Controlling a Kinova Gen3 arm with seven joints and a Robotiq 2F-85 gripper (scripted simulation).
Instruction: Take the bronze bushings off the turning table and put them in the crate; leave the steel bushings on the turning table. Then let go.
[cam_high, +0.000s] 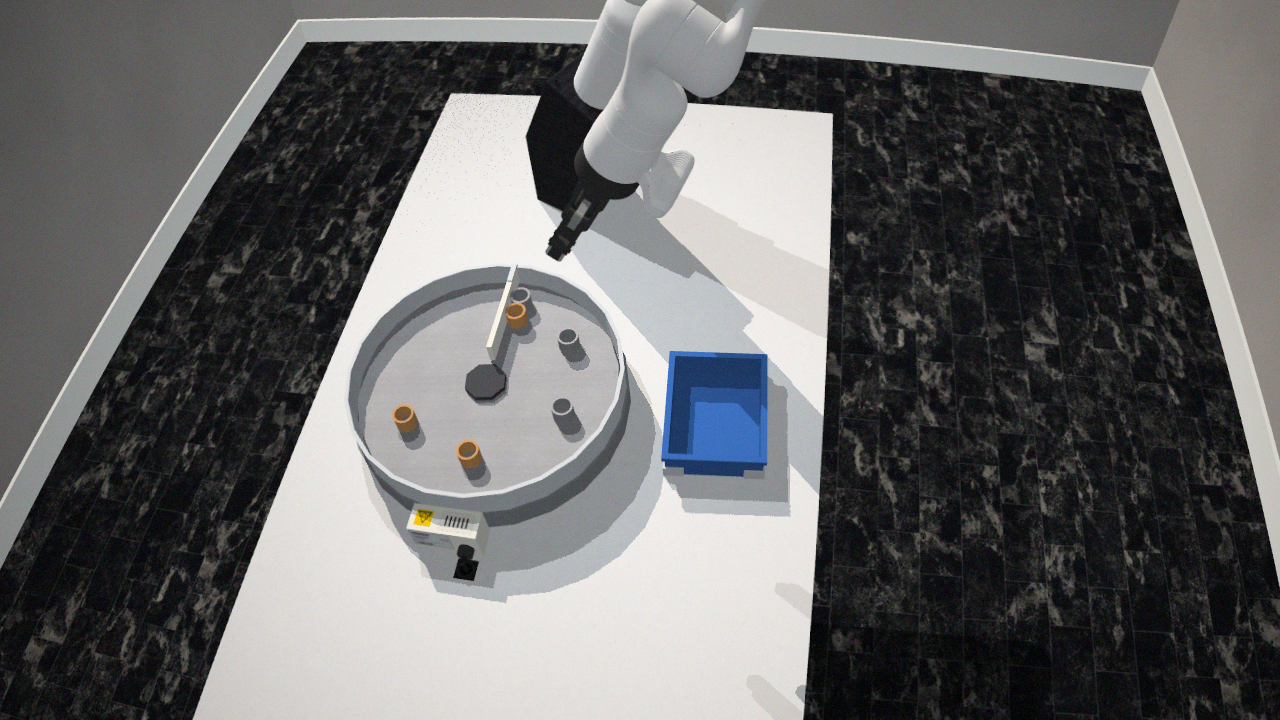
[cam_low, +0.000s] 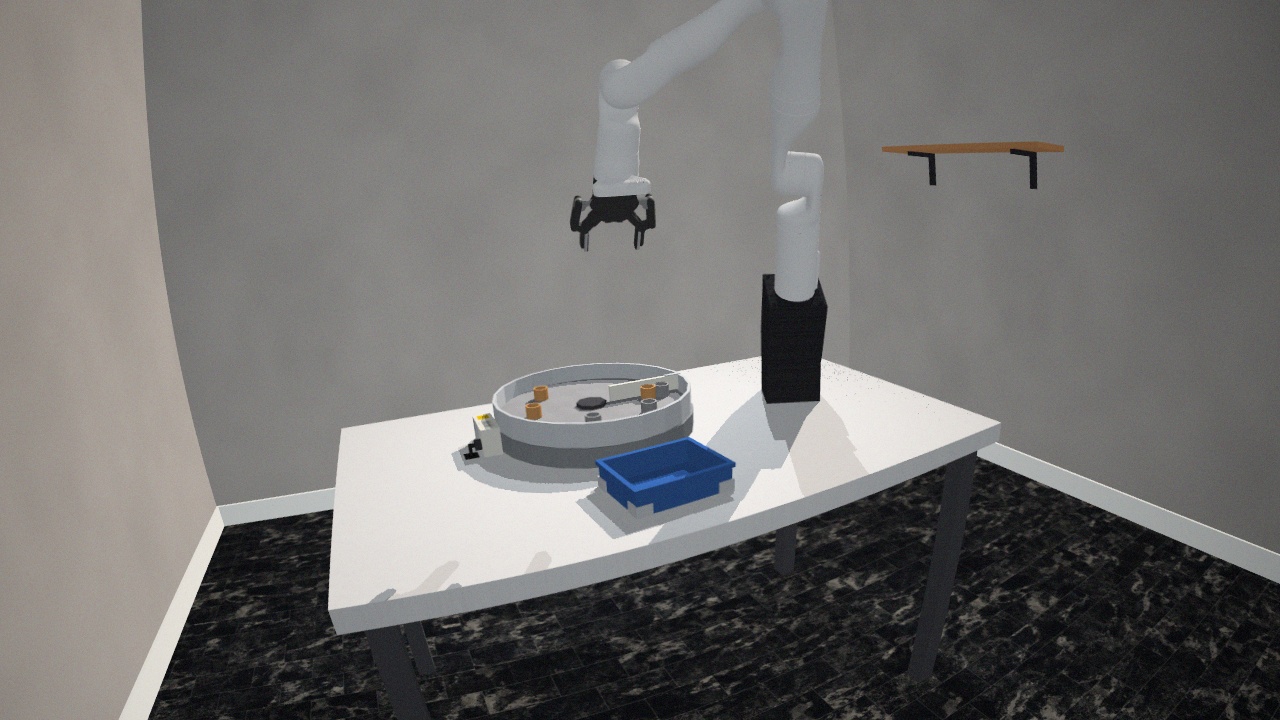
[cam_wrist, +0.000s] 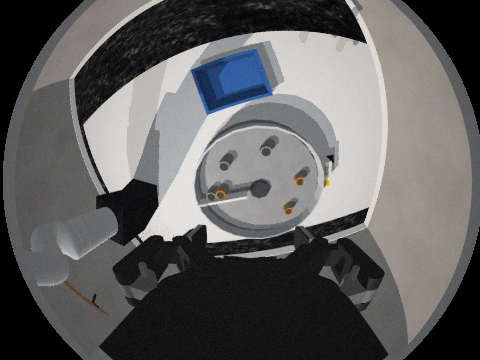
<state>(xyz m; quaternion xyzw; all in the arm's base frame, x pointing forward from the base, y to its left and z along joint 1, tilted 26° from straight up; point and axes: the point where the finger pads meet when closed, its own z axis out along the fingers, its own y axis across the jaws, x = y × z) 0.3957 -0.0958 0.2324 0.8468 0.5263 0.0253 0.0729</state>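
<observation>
Bronze bushings, three in number, stand upright on the turning table (cam_high: 572, 474) (cam_low: 590, 436) (cam_wrist: 220, 220); none is visible in the blue crate (cam_high: 716, 462) (cam_low: 675, 490) (cam_wrist: 202, 90). The first bronze bushing (cam_high: 516, 322) (cam_low: 648, 393) (cam_wrist: 221, 198) is close beside the pale bar (cam_high: 502, 308) (cam_low: 626, 389) (cam_wrist: 225, 201). The second bronze bushing (cam_high: 404, 426) (cam_low: 540, 394) (cam_wrist: 288, 213) and third bronze bushing (cam_high: 469, 461) (cam_low: 533, 412) (cam_wrist: 300, 184) stand well apart from the bar.

The gripper (cam_high: 556, 255) (cam_low: 611, 243) (cam_wrist: 250, 236) hangs high, fingers wide apart with nothing between them. This setting presumably keeps it ready to straddle a bushing; the height lets it clear the raised rim. No transfer to the crate is complete.

The bar probably gathers parts carried round by the table. Caution: a steel bushing (cam_high: 528, 303) (cam_low: 661, 388) (cam_wrist: 211, 196) sits close by the first bronze one, so a finger could nudge it or catch both. Align the fingers to avoid steel and bar alike. If the table turns, time the descent accordingly. The crate rests on the surface (cam_high: 626, 626) (cam_low: 429, 510) (cam_wrist: 345, 85) just outside the rim, likely so that each carry stays short.
</observation>
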